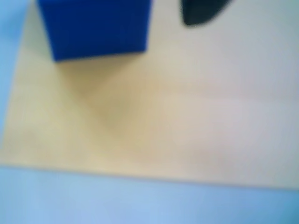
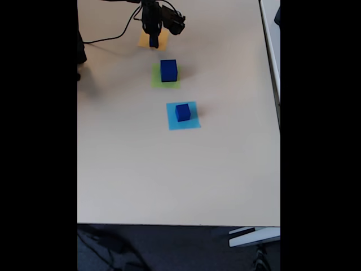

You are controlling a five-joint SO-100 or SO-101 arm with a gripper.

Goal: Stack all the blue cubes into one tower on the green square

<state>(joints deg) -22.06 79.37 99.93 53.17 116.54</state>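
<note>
In the fixed view a large blue cube [image 2: 168, 70] stands on the green square [image 2: 156, 82]. A smaller blue cube [image 2: 182, 112] sits on the light-blue square [image 2: 193, 122] nearer the front. My gripper [image 2: 153, 40] hangs at the back of the table, pointing down over the orange-yellow square [image 2: 164, 39]. The blurred wrist view has a blue cube [image 1: 98, 28] at the top left on a yellowish surface [image 1: 93, 116]. One black fingertip [image 1: 201, 11] shows to its right with a gap between them. The other finger is hidden.
Black cables [image 2: 113, 34] run across the back left of the table. The table's right edge [image 2: 278, 113] and front edge [image 2: 180, 224] bound a wide beige surface. In the wrist view a pale blue band [image 1: 140, 200] crosses the bottom.
</note>
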